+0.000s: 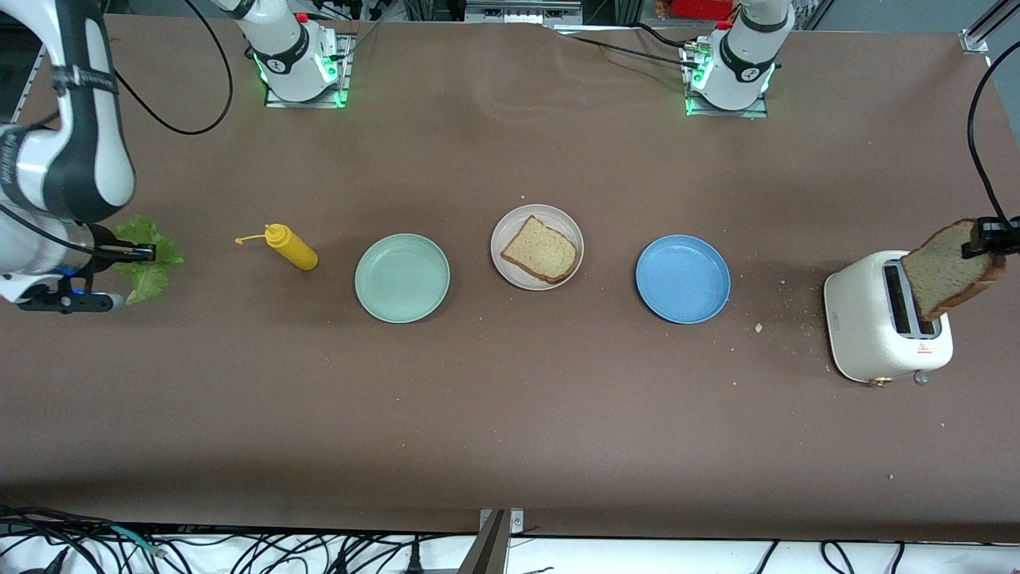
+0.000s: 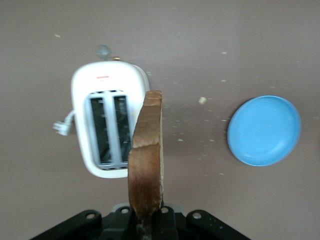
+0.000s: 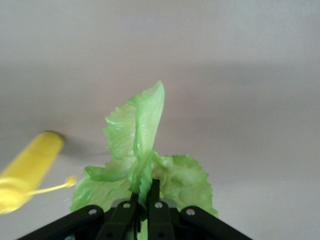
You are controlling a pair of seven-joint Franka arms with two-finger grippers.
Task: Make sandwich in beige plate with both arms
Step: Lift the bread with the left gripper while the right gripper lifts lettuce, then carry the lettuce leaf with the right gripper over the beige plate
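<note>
While end effectors clamp lettuce [image 1: 147, 259] and toast [image 1: 948, 267], beige plate [image 1: 510, 227] holds bread [image 1: 539, 249].

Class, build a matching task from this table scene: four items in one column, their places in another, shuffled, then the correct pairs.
Items
1. bread slice
2. second bread slice
3. lettuce leaf
4. mustard bottle

Places
A. lying on the table beside the mint-green plate
B. in the right tool
C. on the beige plate
D. in the left tool, over the toaster

Pairs: 1-C, 2-D, 3-B, 4-A
</note>
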